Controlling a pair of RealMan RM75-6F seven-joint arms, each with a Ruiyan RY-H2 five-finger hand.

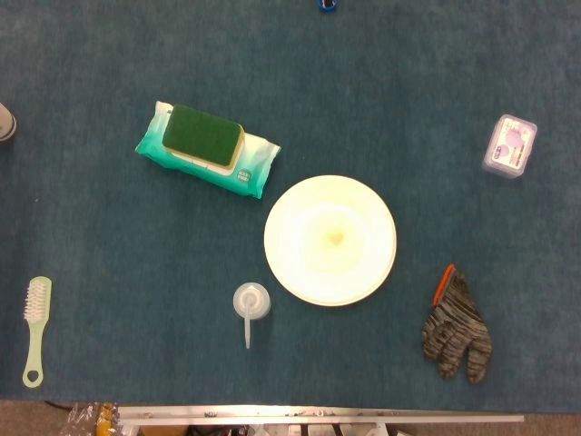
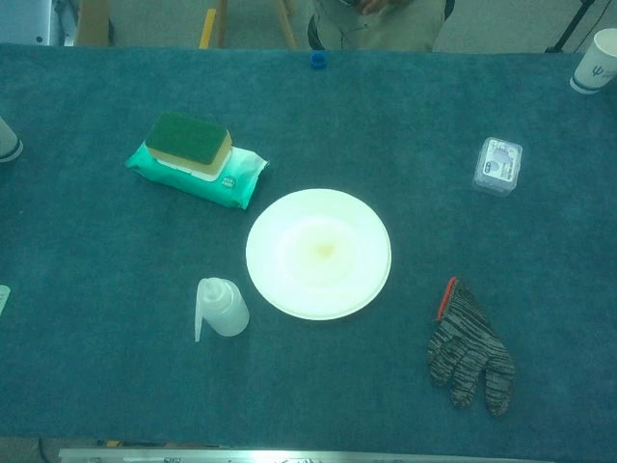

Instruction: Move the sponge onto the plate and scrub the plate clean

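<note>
Paper cup cut by right edge; grey object cut at left edge; box label too small to read

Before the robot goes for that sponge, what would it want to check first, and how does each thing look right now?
1. Sponge reachable from above: ok. The sponge lies green side up on the wipes pack, nothing on top of it.
2. Plate free to receive it: ok. The plate holds no objects, only a yellowish smear at its middle.
3. Path from sponge to plate: ok. The squeeze bottle stands off to the side, nearer the table's front edge.
4. Glove clear of the plate: ok. The glove lies apart from it.
5. Hands ready: cannot tell. Neither hand shows in either view.
</note>
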